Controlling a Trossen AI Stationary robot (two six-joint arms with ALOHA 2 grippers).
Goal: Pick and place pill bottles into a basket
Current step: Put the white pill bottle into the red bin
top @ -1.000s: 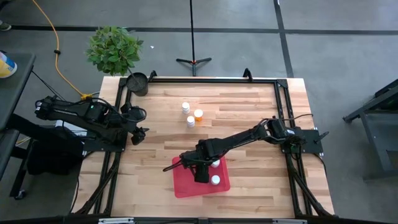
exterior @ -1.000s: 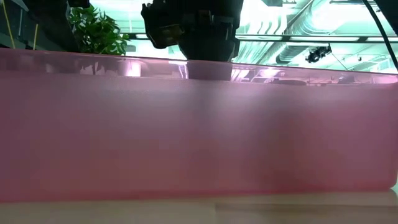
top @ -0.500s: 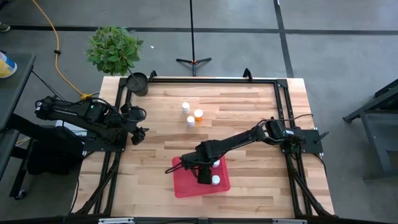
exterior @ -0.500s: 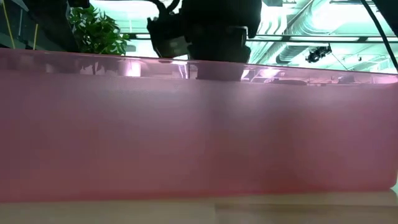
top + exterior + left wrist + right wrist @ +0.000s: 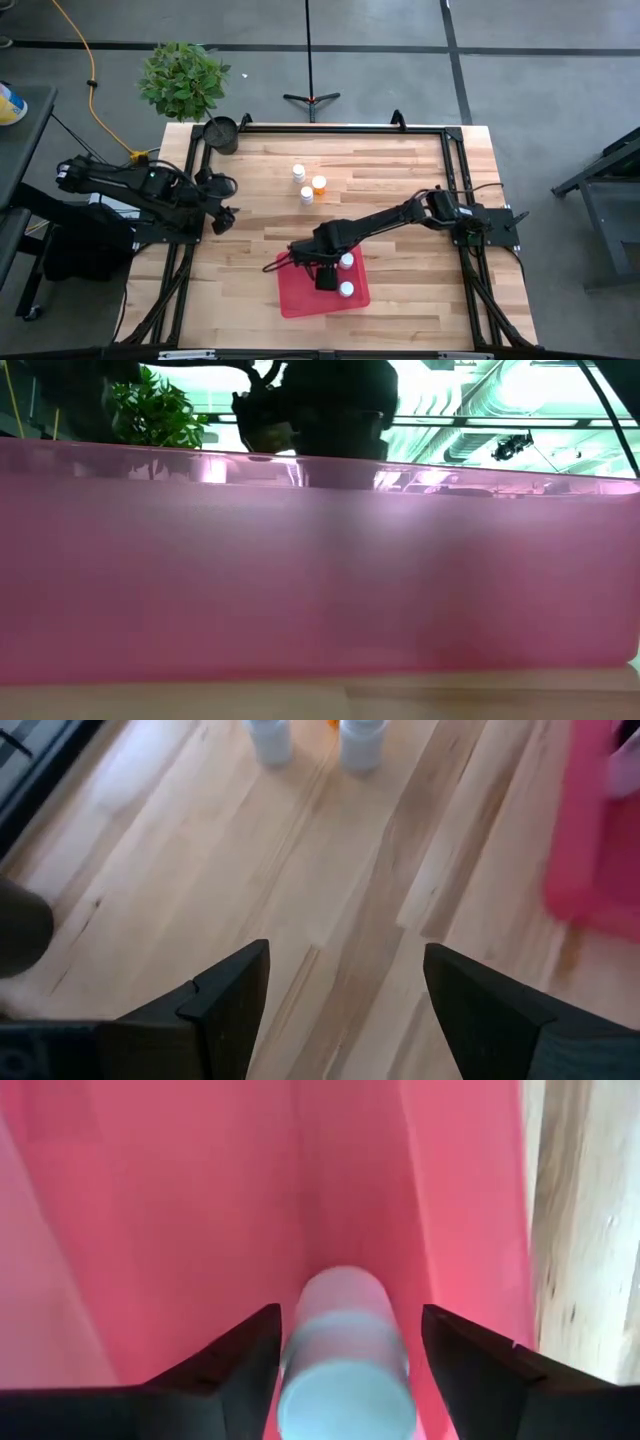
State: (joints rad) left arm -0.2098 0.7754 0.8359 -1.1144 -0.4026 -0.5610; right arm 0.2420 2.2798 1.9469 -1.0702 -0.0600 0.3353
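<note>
We see the right arm stretched across the table from the right edge, its gripper (image 5: 325,278) pointing down into the basket (image 5: 300,300) near the front edge. In the right wrist view the fingers (image 5: 235,1370) stand apart with a pale bottle (image 5: 345,1350) between them, gaps on both sides – jaws open, not clamped on it. The left arm is folded at the table's left edge, gripper (image 5: 226,213) hovering over bare wood, jaws open, nothing in them.

Bottles, counted from the high view: three standing in a tight cluster (image 5: 308,186) mid-table toward the back – two white, one amber – and two white caps (image 5: 346,290) showing in the basket beside the right gripper. One basket. One black pot (image 5: 221,131) and one plant (image 5: 183,78) at the back-left corner.

No labels or writing we can read
</note>
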